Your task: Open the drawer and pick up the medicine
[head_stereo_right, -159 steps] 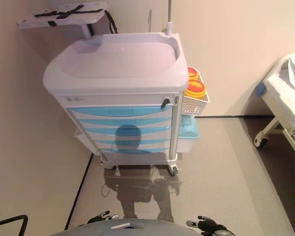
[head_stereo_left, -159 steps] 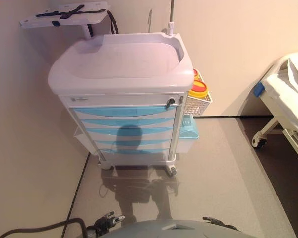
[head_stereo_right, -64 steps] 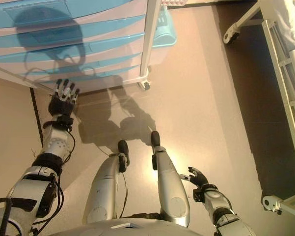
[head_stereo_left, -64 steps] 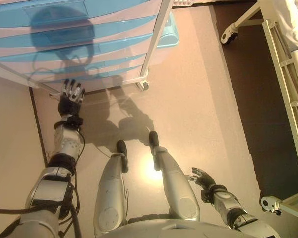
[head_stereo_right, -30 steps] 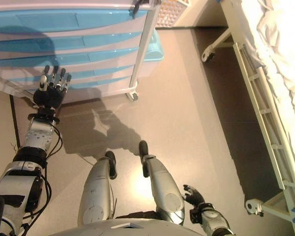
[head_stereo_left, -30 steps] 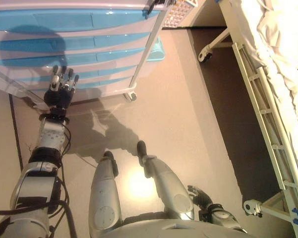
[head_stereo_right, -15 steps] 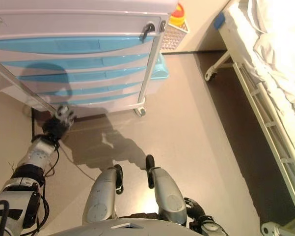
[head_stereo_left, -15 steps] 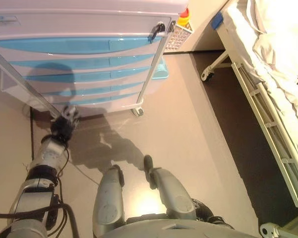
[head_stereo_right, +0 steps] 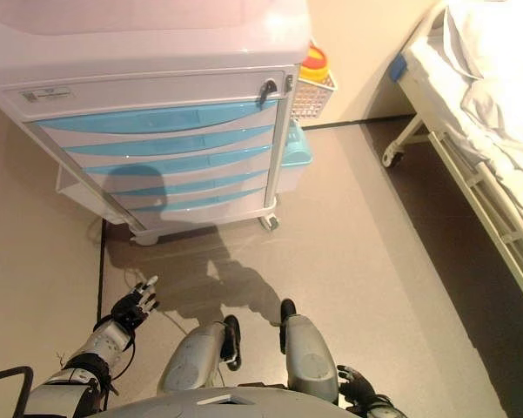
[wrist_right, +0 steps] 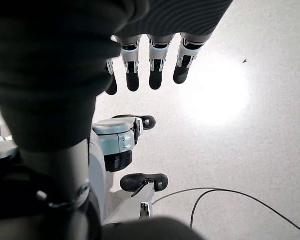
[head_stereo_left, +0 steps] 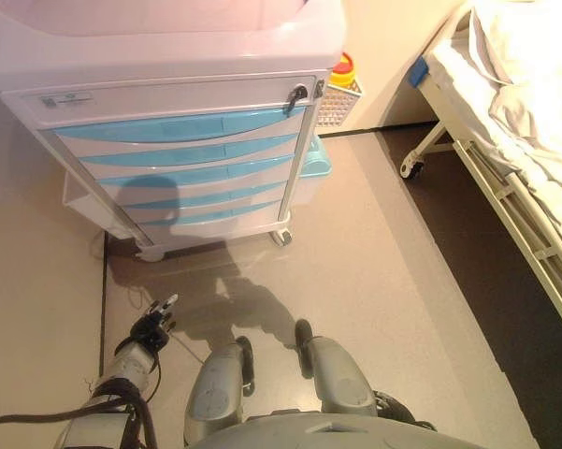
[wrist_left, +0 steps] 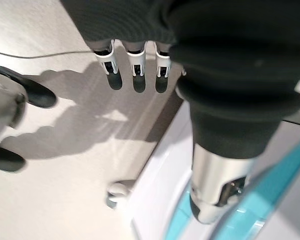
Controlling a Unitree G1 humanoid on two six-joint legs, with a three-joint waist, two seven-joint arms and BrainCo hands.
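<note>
A white medical cart (head_stereo_left: 168, 37) stands ahead with several blue-fronted drawers (head_stereo_left: 182, 126), all shut. A key sticks out of the lock (head_stereo_left: 297, 94) at the cart's top right. No medicine shows in any view. My left hand (head_stereo_left: 154, 323) hangs low over the floor, short of the cart's lower left corner, touching nothing. Its fingers (wrist_left: 135, 65) are straight and hold nothing. My right hand (head_stereo_right: 352, 383) is low at my right side. Its fingers (wrist_right: 154, 60) are relaxed and empty over the floor.
A wire basket (head_stereo_left: 341, 94) with a yellow and red container hangs on the cart's right side, with a blue bin (head_stereo_left: 316, 164) below it. A hospital bed (head_stereo_left: 514, 122) on casters (head_stereo_left: 411, 170) stands at the right. A wall runs along the left.
The camera has tilted up, so more of the cart shows. My left hand has dropped back from the lower drawers to a spot low over the floor. The drawers stay shut.
</note>
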